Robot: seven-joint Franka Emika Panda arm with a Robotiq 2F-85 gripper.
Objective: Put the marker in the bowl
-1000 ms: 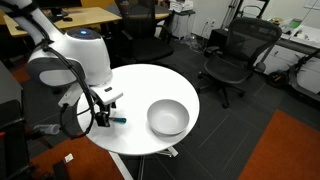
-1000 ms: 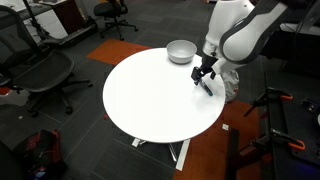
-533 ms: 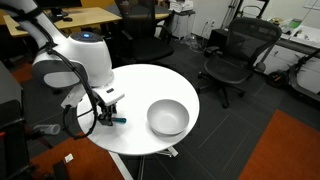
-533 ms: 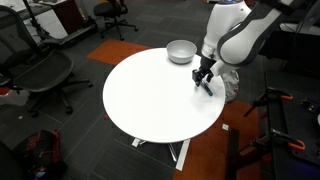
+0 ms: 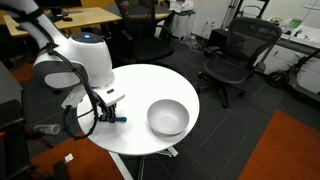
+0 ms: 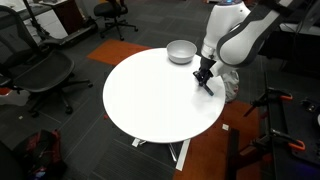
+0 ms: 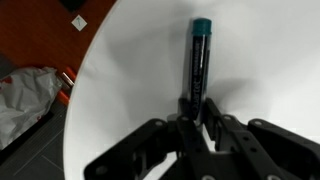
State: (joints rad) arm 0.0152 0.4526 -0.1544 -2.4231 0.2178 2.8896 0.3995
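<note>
Wrist view: my gripper (image 7: pixel 197 108) pinches the dark rear end of the marker (image 7: pixel 199 60), and the teal tip points away from me over the table (image 7: pixel 130 80). The marker sits low at the tabletop near the rim (whether it touches the surface I cannot tell). In an exterior view the bowl (image 5: pixel 168 117) stands upright on the same round white table, apart from the marker, with bare tabletop between the two. Beyond the table edge the wrist view shows reddish floor and a crumpled pale bag (image 7: pixel 30 95). Around the table, in an exterior view, are a black mesh office chair (image 5: pixel 238 55), a wooden desk (image 5: pixel 70 17) and dark grey carpet with an orange-red patch (image 5: pixel 290 150); another black chair (image 6: pixel 40 75) stands well apart from the table's far side
</note>
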